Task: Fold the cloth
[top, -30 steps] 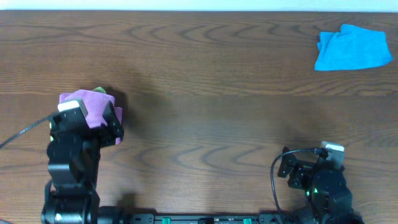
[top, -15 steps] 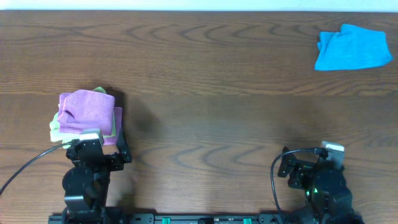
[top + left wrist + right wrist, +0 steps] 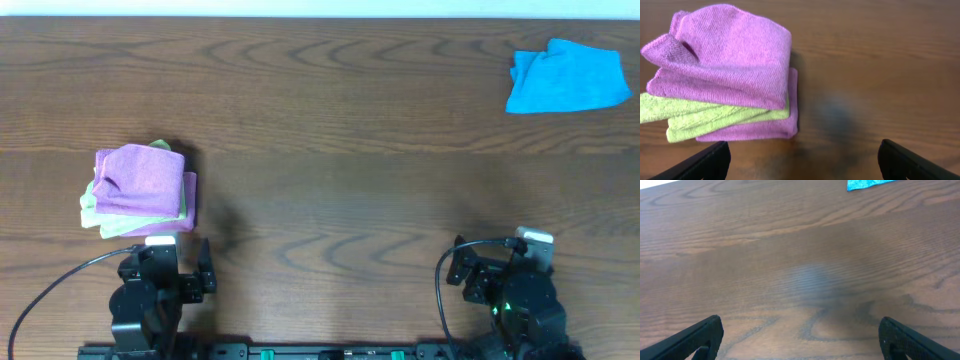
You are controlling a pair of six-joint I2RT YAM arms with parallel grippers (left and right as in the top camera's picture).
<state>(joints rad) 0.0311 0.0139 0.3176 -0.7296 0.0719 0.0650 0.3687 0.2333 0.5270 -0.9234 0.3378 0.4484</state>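
The cloth (image 3: 140, 178) is a purple-magenta terry piece with a fine looped nap. It lies folded into a soft, thick pad on the left part of the dark wood-grain table (image 3: 350, 120), just ahead of the left gripper (image 3: 805, 164) and not touching it. In the left wrist view its rounded folded edge faces right, while the stacked open edges face the camera. One puckered corner stands up at the far left. The pad is a little wider than it is deep, so its long axis runs roughly across the table, slightly tilted. A lime-green cloth (image 3: 700, 117) of the same nubby weave is layered under the top fold, its edges poking out at the near left. Another purple layer shows beneath it (whether that is the same piece I cannot tell). The left gripper's dark fingers are spread wide and hold nothing. The right gripper (image 3: 802, 340) is likewise spread over bare wood. A crumpled bright blue cloth (image 3: 567, 77) lies at the far right corner, well apart.
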